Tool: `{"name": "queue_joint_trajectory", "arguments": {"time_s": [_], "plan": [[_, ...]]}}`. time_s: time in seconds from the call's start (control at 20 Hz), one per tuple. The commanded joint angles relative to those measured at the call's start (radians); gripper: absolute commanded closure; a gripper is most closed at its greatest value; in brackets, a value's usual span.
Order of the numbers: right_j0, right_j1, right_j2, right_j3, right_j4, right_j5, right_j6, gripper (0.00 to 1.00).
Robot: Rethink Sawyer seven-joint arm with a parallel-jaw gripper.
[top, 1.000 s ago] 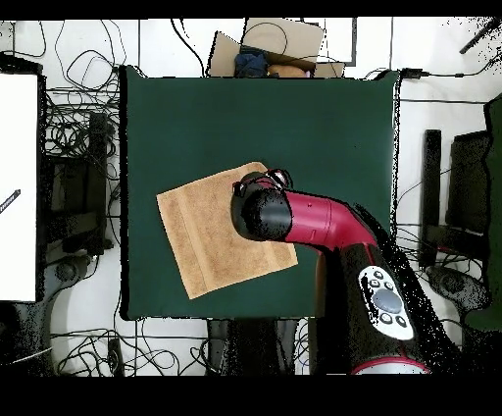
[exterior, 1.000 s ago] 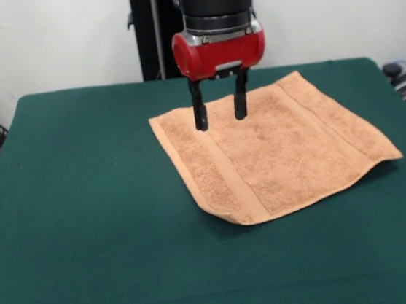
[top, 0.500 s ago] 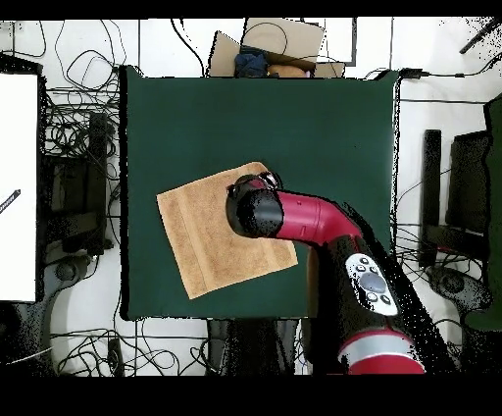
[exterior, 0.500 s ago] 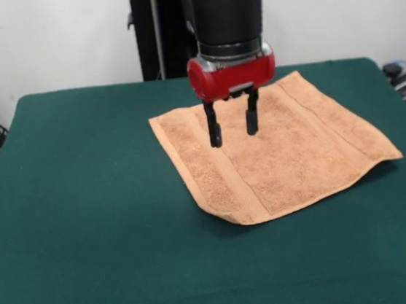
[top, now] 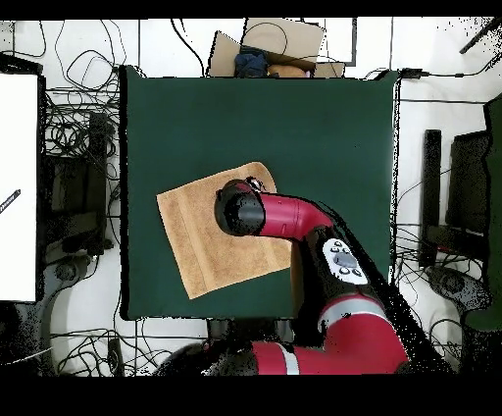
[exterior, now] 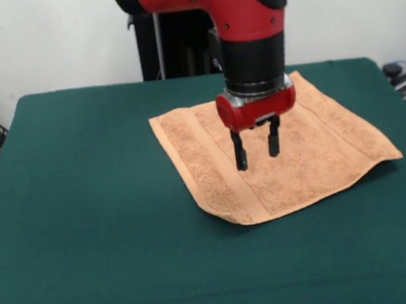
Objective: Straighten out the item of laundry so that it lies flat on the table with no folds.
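Note:
The orange-tan towel (exterior: 291,149) lies spread on the dark green table (exterior: 85,209), right of centre, turned like a diamond. Its near edge and right corner curl up slightly. Border bands run along two sides. No tags show. It also shows in the overhead view (top: 196,240), partly covered by the arm. My gripper (exterior: 256,153) hangs open and empty just above the towel's middle, fingers pointing down. In the overhead view the red wrist (top: 240,208) hides the fingers.
Black pedestal (exterior: 169,46) stands behind the table's far edge. Cables (top: 78,128) and equipment surround the table on the floor. A cardboard box (top: 270,44) sits beyond one table end. A white panel (top: 18,186) lies at the left.
My gripper has moved from the towel's far corner region toward its middle, to the right in the front view, and lower. It stays open. The towel has not moved.

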Motion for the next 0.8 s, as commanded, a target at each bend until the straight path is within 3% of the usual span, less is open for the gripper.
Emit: {"name": "queue_joint_trajectory", "arguments": {"time_s": [0.05, 0.4, 0.8], "plan": [[0.024, 0.105, -0.043, -0.067, -0.034, -0.09, 0.186, 0.0], [-0.039, 0.208, -0.029, -0.154, -0.072, -0.155, 0.128, 0.0], [-0.018, 0.281, -0.049, -0.313, -0.052, -0.105, 0.117, 0.0]]}}
